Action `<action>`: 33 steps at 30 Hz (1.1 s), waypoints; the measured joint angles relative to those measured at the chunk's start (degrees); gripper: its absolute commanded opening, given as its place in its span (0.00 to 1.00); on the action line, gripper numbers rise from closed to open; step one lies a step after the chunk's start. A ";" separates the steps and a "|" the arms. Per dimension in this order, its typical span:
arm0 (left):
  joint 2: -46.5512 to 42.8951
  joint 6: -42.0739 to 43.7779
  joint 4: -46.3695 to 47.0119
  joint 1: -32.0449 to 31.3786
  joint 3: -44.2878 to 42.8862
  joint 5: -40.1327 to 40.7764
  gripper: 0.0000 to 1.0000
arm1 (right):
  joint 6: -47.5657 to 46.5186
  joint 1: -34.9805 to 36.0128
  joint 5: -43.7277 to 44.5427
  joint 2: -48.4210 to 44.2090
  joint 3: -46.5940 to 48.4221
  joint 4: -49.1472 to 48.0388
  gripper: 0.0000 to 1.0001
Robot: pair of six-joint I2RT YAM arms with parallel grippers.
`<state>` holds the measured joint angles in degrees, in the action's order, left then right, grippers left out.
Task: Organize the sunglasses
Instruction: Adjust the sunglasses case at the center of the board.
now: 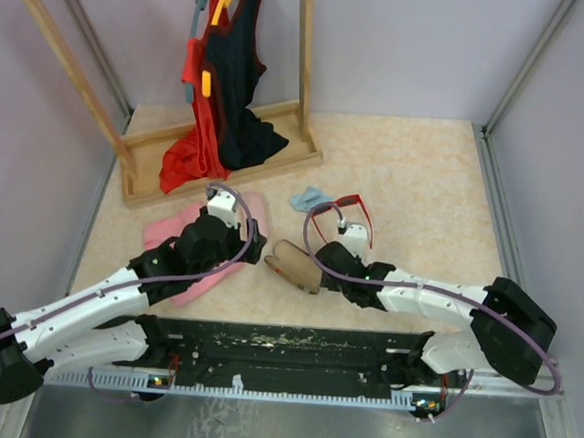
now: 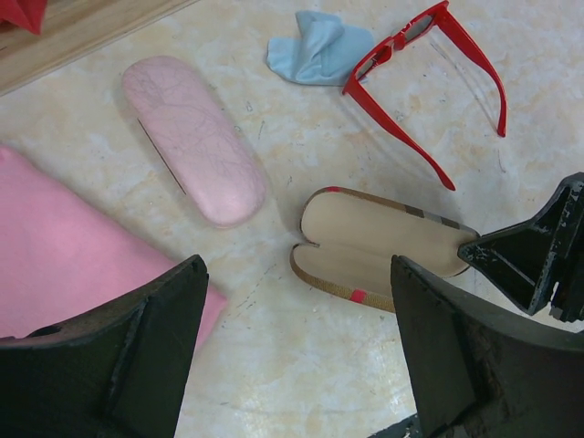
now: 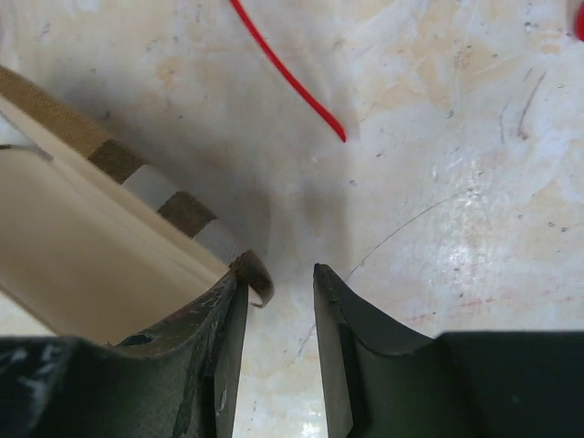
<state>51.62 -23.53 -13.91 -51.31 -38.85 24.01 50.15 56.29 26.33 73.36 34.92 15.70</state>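
The red-framed sunglasses lie unfolded on the table, right of centre; one temple tip shows in the right wrist view. An open brown striped case lies just in front of them, its beige inside empty. My right gripper is at the case's right end. Its jaws stand narrowly apart, with the left finger inside the case and the case's rim at that fingertip. My left gripper hovers wide open left of the case, holding nothing.
A shut pink case lies beside a pink cloth under my left arm. A light blue cloth sits just left of the sunglasses. A wooden clothes rack with red and black garments stands at the back left.
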 measured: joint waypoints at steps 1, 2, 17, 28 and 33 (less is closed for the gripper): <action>-0.09 0.02 0.00 0.07 0.07 -0.07 0.86 | -0.09 -0.31 0.28 0.57 0.02 -0.20 0.33; -0.17 0.02 0.00 0.11 0.15 -0.07 0.86 | -0.15 -0.52 0.59 1.11 0.02 -0.20 0.33; -0.79 0.44 -0.02 0.66 0.48 -0.11 0.86 | -4.44 -1.46 0.76 3.67 0.13 -3.76 0.12; -1.51 0.44 -0.02 0.83 1.27 -0.09 0.85 | -10.34 -2.86 0.46 4.83 0.13 -6.56 0.00; -1.84 0.44 -0.02 0.94 1.38 -0.09 0.85 | -13.84 -3.61 0.39 4.83 0.11 -8.85 0.00</action>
<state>49.78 -23.09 -13.93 -50.37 -37.47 23.92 36.32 52.69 26.72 78.19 35.03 6.85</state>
